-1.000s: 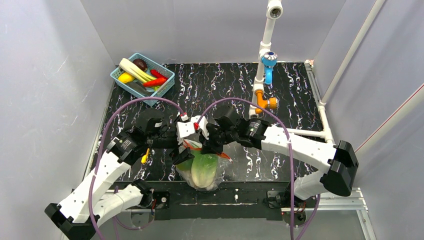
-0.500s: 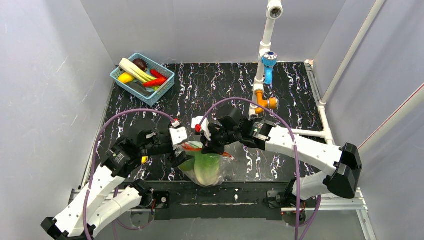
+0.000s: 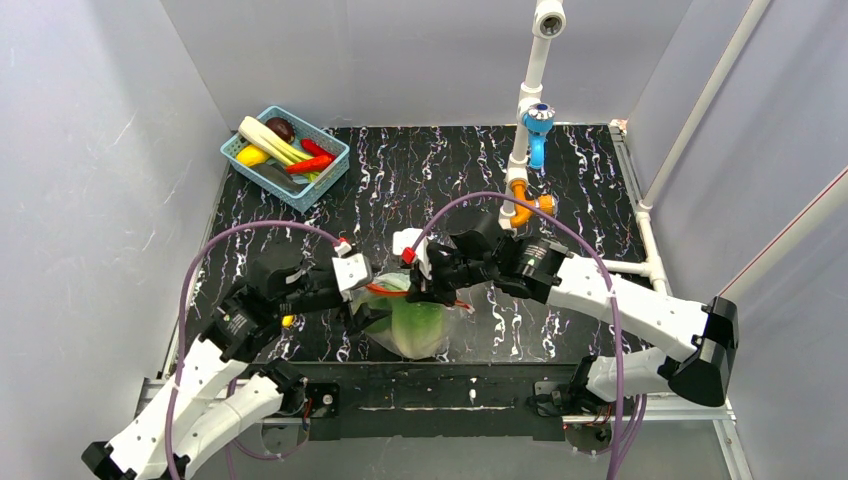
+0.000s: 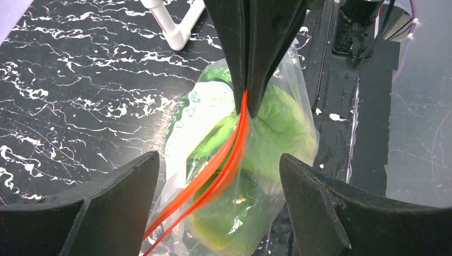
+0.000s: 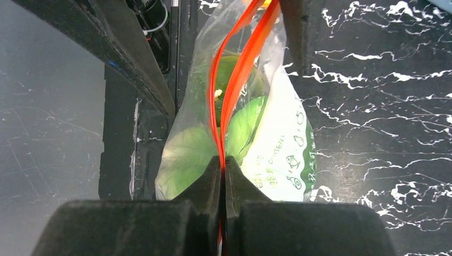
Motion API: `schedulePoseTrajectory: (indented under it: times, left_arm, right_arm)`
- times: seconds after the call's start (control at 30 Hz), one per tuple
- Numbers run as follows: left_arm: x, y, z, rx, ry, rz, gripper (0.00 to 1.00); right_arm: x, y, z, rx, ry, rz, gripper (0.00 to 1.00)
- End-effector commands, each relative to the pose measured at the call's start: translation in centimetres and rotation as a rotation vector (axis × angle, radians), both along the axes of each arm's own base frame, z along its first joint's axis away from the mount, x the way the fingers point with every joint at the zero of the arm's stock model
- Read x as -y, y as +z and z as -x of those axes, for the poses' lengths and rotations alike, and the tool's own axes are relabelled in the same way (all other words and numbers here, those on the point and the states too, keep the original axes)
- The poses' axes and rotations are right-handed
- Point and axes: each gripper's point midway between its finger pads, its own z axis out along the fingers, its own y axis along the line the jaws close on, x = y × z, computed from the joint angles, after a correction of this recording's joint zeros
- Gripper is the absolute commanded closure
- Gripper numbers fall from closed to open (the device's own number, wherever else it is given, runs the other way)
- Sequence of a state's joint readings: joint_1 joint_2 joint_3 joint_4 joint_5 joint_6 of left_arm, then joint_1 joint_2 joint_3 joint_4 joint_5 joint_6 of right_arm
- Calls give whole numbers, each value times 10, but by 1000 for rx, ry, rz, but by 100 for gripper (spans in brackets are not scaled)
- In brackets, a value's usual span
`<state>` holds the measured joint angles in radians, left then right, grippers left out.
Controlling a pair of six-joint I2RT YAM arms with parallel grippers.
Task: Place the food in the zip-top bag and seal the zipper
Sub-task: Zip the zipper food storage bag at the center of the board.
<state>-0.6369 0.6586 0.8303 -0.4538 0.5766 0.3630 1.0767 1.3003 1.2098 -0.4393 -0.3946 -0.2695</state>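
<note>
1. Two grippers work on one bag (image 3: 425,330), which sits at the near edge of the table (image 3: 420,180), about midway between left and right.
2. Over the last second the left gripper (image 4: 218,157) has risen a little, staying at the bag's mouth. Its fingers now stand wide apart and grip nothing, with the bag just ahead of them.
3. The right gripper (image 5: 223,162) has kept its hold. Its fingers are pressed together on the zipper (image 4: 239,133), pinching both red strips flat at one spot.
4. The bag has risen a little along with the right arm.
5. The lettuce (image 5: 186,154) fills most of the bag, and a yellow-green fruit (image 4: 213,234) shows low inside it. The garlic piece cannot be made out.
6. Away from the pinch, toward the left, the two red strips still run apart, so the mouth looks only partly closed.
7. The loading step appears finished and the sealing is underway. With the left side released, only the right gripper holds the bag. The open stretch probably needs the left end held again, or the pinch run along the strip.
</note>
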Motion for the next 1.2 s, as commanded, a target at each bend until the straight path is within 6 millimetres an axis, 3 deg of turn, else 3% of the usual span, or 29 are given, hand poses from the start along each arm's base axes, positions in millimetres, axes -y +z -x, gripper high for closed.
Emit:
schedulePoseTrajectory:
  times: [0.0, 0.13, 0.5, 0.6, 0.73, 0.8, 0.93, 1.0, 1.17]
  left_arm:
    - [-3, 8, 6, 24, 29, 81, 18]
    - [-6, 21, 6, 57, 70, 160, 16]
    - [19, 2, -4, -51, -15, 119, 22]
    - [20, -1, -6, -61, -11, 113, 35]
    - [17, -7, -8, -64, 26, 122, 63]
    - [15, -12, -5, -74, 25, 116, 77]
    - [11, -20, -2, -80, 30, 97, 100]
    - [9, -22, -3, -83, 51, 99, 100]
    - [4, -25, -7, -78, 115, 133, 100]
  right_arm:
    - [-5, 28, -5, 84, 3, -94, 99]
    - [-4, 26, -6, 97, 8, -92, 99]
    - [-6, 40, -7, 143, 34, -109, 99]
    - [-7, 43, -7, 138, 27, -126, 99]
    - [-7, 43, -12, 147, -16, -161, 98]
    - [-7, 40, -14, 147, -41, -172, 92]
    - [-5, 35, -19, 137, -83, -181, 68]
    - [-5, 31, -24, 127, -114, -179, 50]
    - [10, 24, -39, 77, -229, -189, 16]
